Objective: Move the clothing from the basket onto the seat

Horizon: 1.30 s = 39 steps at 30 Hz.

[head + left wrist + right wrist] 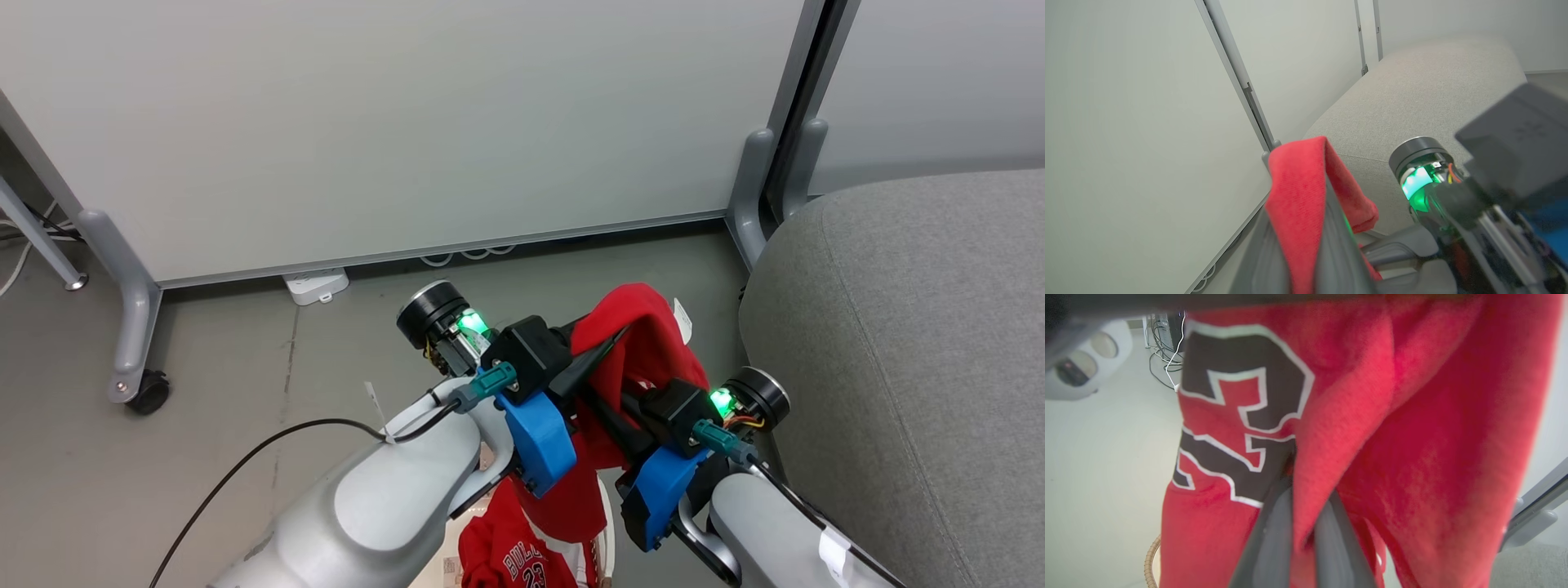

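A red piece of clothing (645,327) hangs lifted above the floor between both arms, left of the light-grey seat (898,367). My left gripper (608,351) is shut on its top fold; in the left wrist view the red cloth (1298,192) drapes over the closed left gripper (1302,212), with the seat (1412,94) beyond. My right gripper (620,420) is shut on the clothing lower down. In the right wrist view the right gripper (1306,498) pinches a red fold beside the large black number (1241,408). Another red "BULLS 23" garment (514,559) lies below. The basket's brown rim (1152,559) peeks out.
Pale partition panels (408,122) stand ahead on grey feet, one with a black caster (147,392). A white power strip (317,286) lies on the grey floor at the panel's base. A black cable (269,445) trails off my left forearm. Cables lie on the floor (1163,347).
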Tool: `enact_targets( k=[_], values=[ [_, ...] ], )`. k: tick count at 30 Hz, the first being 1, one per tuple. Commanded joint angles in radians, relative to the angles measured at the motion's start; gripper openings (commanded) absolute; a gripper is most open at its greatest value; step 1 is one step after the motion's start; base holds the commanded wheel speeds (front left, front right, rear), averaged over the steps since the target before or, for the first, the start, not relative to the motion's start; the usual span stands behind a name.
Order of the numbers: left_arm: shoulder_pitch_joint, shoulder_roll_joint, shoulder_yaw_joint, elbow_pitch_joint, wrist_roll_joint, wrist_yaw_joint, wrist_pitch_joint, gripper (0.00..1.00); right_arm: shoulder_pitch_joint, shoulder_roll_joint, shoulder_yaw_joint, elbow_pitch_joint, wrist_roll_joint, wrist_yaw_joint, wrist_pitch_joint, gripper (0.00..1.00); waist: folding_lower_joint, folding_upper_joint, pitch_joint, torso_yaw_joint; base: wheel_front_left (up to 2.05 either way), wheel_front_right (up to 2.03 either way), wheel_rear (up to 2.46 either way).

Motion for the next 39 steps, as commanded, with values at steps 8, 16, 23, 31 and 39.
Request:
enact_targets(
  k=[8, 16, 23, 31, 39],
  values=[
    [-0.007, 0.007, 0.007, -0.002, 0.003, -0.003, -0.004, 0.0, -0.006, 0.006, 0.007, 0.005, 0.012, -0.001, 0.0, 0.0, -0.0001, 0.0, 0.001, -0.002, 0.0, 0.0, 0.0],
    [-0.008, 0.008, 0.007, 0.001, 0.004, -0.004, -0.004, 0.0, -0.006, 0.006, 0.01, 0.002, 0.017, -0.001, 0.0, 0.0, -0.0001, 0.0, 0.0, -0.003, 0.0, 0.0, 0.0],
    [-0.005, 0.009, 0.01, 0.014, -0.002, -0.004, -0.004, 1.0, 0.001, 0.008, 0.013, 0.001, 0.025, -0.001, 0.0, 0.0, -0.0001, 0.0, -0.004, -0.007, 0.0, 0.0, 0.0],
    [-0.005, 0.006, 0.018, 0.016, 0.008, -0.003, -0.004, 1.0, 0.004, 0.0, 0.01, -0.003, 0.032, -0.001, 0.0, 0.0, -0.0001, 0.0, -0.001, -0.011, 0.0, 0.0, 0.0],
    [0.002, 0.012, 0.025, 0.012, 0.017, 0.001, -0.003, 1.0, 0.013, -0.001, -0.016, -0.012, 0.031, -0.001, 0.0, 0.0, -0.0001, 0.0, 0.012, -0.034, 0.0, 0.0, 0.0]
  ],
)
